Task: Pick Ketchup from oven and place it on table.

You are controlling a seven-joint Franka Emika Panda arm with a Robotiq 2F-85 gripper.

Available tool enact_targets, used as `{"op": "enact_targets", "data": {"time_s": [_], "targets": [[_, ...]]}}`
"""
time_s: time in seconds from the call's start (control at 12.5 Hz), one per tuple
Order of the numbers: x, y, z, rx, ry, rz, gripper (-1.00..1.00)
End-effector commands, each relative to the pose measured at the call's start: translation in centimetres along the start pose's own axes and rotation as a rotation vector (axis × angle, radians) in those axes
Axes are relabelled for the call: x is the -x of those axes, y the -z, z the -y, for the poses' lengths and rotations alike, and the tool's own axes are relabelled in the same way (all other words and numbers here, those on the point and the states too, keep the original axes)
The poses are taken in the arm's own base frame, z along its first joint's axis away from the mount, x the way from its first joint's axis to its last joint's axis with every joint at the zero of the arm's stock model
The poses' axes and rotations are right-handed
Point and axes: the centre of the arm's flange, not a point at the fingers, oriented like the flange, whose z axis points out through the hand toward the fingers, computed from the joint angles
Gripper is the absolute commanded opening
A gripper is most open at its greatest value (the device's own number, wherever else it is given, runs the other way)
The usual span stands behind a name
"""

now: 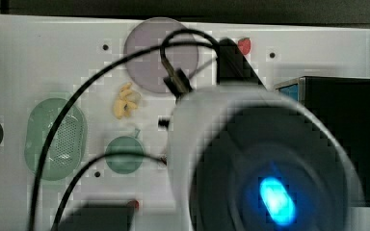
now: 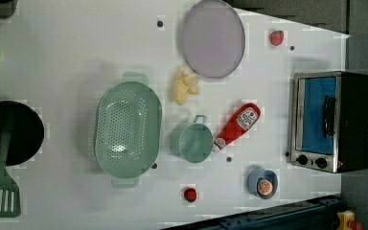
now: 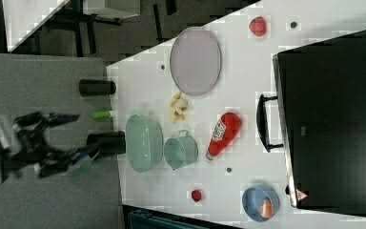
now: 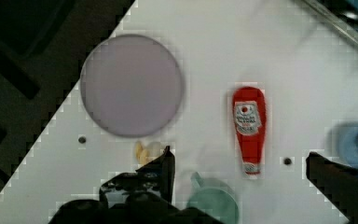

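Ketchup flat on table between shut oven and empty green cup; blue bowl beside oven holds something orange, indistinct; gripper spread wide, empty.

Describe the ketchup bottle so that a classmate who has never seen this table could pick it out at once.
Find the black oven at the table's edge. In front of its glass door lies the ketchup, flat on the tabletop, cap towards the green cup. It is the long red thing with a white label; the strawberries are small and round.

Red ketchup, black-dotted white table, lilac plate
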Motion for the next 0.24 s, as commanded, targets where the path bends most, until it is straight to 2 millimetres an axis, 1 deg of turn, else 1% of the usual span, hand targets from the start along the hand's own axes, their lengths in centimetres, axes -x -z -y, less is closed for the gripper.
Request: {"op": "enact_targets", "data": {"time_s": [0.08,0.24], "targets": [[-0.47,-4.33,0.32,0.147,-0.045,0.118,1.00],[-0.53,-4.19,0.30,0.142,-0.046,0.116,1.00]]}}
